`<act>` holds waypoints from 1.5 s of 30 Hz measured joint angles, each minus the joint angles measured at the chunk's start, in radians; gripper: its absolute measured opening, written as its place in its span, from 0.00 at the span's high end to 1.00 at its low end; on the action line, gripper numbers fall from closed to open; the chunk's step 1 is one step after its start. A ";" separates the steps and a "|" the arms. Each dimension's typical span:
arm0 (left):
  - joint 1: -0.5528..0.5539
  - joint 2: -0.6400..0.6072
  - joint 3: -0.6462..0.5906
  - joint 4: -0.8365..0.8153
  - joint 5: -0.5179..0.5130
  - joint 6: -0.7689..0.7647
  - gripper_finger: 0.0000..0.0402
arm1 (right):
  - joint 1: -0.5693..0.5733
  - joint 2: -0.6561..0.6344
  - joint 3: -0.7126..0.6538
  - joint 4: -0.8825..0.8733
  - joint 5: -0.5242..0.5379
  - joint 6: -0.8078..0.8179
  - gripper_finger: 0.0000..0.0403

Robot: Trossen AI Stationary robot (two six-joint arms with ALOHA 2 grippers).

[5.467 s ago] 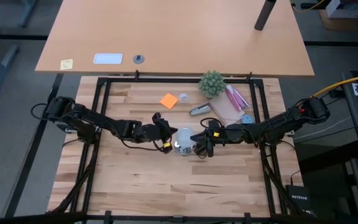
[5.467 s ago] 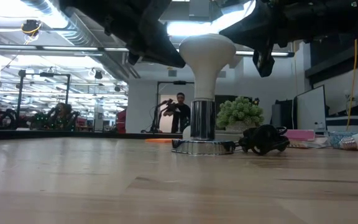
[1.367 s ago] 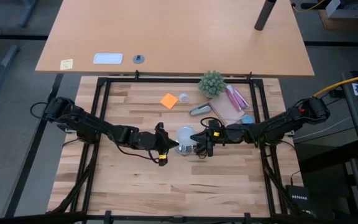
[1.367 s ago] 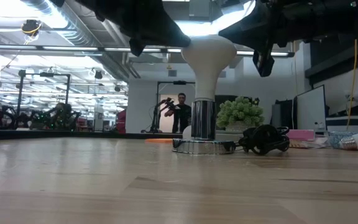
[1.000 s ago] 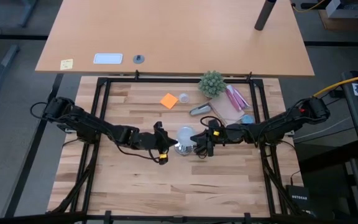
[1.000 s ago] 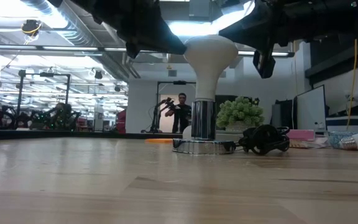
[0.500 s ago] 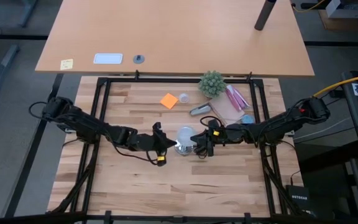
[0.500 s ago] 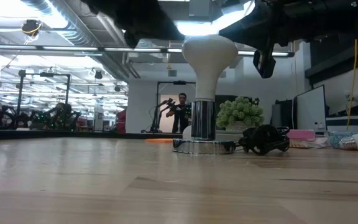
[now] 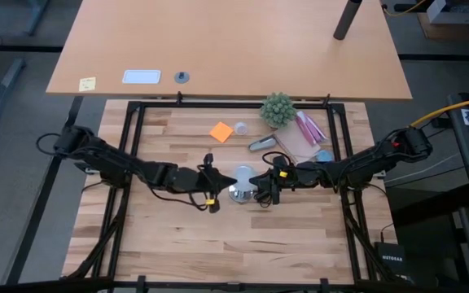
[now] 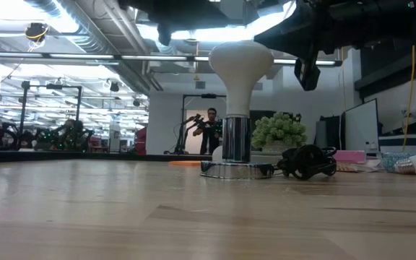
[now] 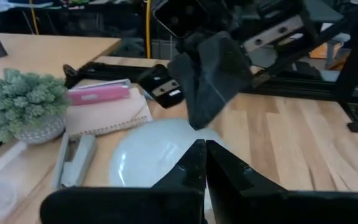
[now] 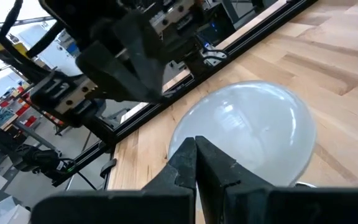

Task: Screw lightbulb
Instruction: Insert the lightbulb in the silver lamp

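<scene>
- The lightbulb (image 10: 240, 79) stands upright in the middle of the wooden table (image 9: 243, 244), its neck down in a shiny chrome socket (image 10: 235, 141) on a round silver base (image 10: 230, 170); the high view shows the bulb's white head (image 9: 242, 177) from above.
- The left gripper (image 9: 223, 181) sits just beside the lightbulb on its left side — fingers pressed together, holding nothing; in the left wrist view the closed fingertips (image 11: 201, 163) point at the bulb's dome (image 11: 151, 155), and whether they touch it cannot be told.
- The right gripper (image 9: 256, 180) sits just beside the lightbulb on its right side, its jaws also together and empty; the right wrist view shows the closed fingers (image 12: 194, 158) in front of the frosted dome (image 12: 253, 127).
- In the low view both grippers hang dark above the lightbulb's head, at about the level of its top.
- A coiled black cord (image 10: 305, 160) lies on the table just beside the silver base, on the right-arm side.
- Behind the lightbulb, toward the far edge of the table: an orange sticky note (image 9: 221, 131), a grey stapler (image 9: 262, 144), a small potted plant (image 9: 278, 109) and a pink case (image 9: 309, 128) — all apart from the lightbulb.
- Beyond the table in the low view, a person (image 10: 209, 130) stands far back in the room.
</scene>
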 joint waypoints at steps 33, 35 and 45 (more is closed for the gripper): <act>0.006 0.016 0.000 -0.019 0.031 -0.001 1.00 | -0.002 -0.018 -0.001 0.053 0.062 -0.100 0.99; -0.004 -0.001 0.000 -0.018 0.031 0.004 1.00 | -0.002 -0.038 -0.001 0.050 0.072 -0.129 0.99; -0.058 -0.024 0.000 -0.144 0.031 -0.055 1.00 | -0.002 -0.100 -0.001 -0.160 0.267 -0.180 0.99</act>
